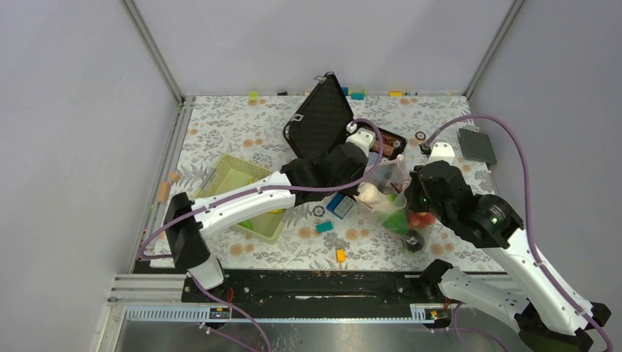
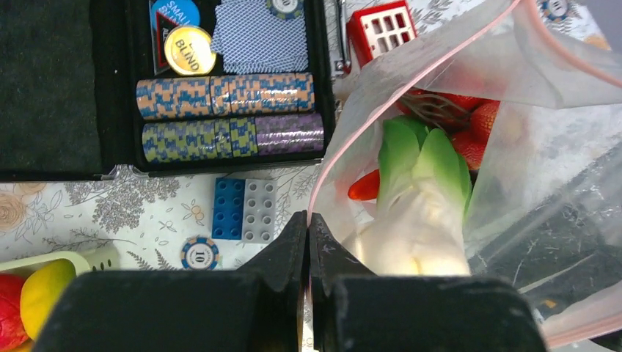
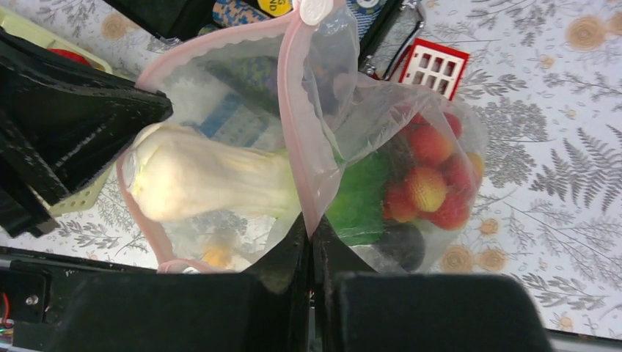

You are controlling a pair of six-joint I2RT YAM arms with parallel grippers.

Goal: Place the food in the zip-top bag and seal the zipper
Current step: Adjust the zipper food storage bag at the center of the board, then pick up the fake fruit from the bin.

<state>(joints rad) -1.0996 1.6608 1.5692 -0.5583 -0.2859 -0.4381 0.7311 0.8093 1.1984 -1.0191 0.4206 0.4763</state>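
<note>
1. The left gripper [image 2: 308, 224] is clamped tight on the zipper [image 2: 320, 187]. The pink strip rises from between its fingertips.
2. The right gripper [image 3: 310, 229] is also pinched shut on that strip, at another spot along the mouth. In its wrist view the left gripper's black fingers sit just to its left.
3. The zip-top bag [image 3: 352, 125] hangs between the two grippers with its mouth gaping.
4. Just beyond the left fingertips lies a white-and-green leafy vegetable [image 2: 422, 198].
5. Right of the right fingertips, a red berry cluster [image 3: 433, 183] and a dark round fruit [image 3: 402, 246] fill the bag's bulging end.
6. The crumpled plastic makes it hard to judge whether the vegetable's white stalk is fully inside.
7. Ahead and left of the left gripper is an open black case [image 2: 51, 88] holding rows of poker chips [image 2: 227, 117].
8. Blue and grey building blocks [image 2: 244, 209] lie just left of the left fingertips.
</note>
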